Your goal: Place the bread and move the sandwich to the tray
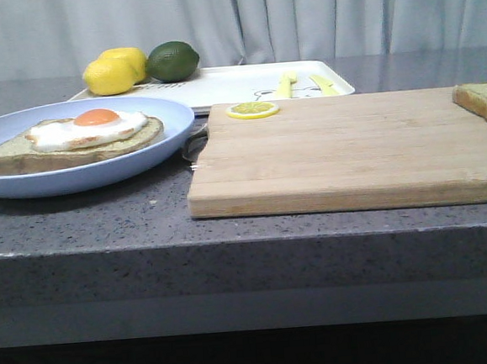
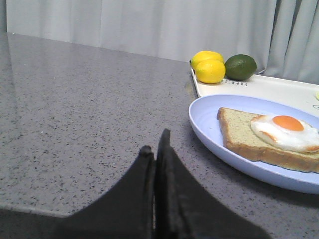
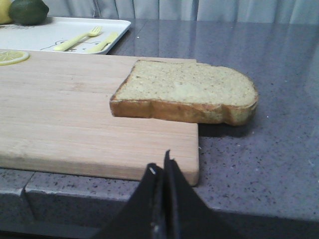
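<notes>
On the dark grey speckled stone counter [image 1: 103, 218], a round pale blue plate [image 1: 82, 173] sits near the front edge toward the left end. On it lies a thin slice of darker bread topped with a fried egg, white with an orange yolk: the open sandwich [image 1: 80, 136], flat and roughly centred on the plate.

Just to the right of the plate, close beside its rim, a rectangular light wooden cutting board [image 1: 342, 153] lies along the front edge. A thin yellow lemon slice [image 1: 252, 110] rests on the board's far left corner. The thick slice of pale tan bread with a greenish-speckled face and brown crust [image 3: 187, 97] lies flat at the board's right end, partly on the wood and partly overhanging its right edge above the counter.

Behind the plate and board, toward the back of the counter, lies the flat white rectangular tray with a low rim and a faint cartoon print [image 1: 227, 86]. Two yellow lemons [image 1: 115, 71] and a dark green avocado [image 1: 172, 61] rest together at the tray's left end, and a pale yellow fork [image 1: 285, 85] and knife [image 1: 323, 84] lie near its right end.

The left gripper [image 2: 154, 154] hovers low over bare counter to the left of the plate, its black fingers pressed together with nothing between them. The right gripper [image 3: 162, 167] hovers at the front edge near the board's right corner, in front of the bread, fingers likewise closed on nothing.
</notes>
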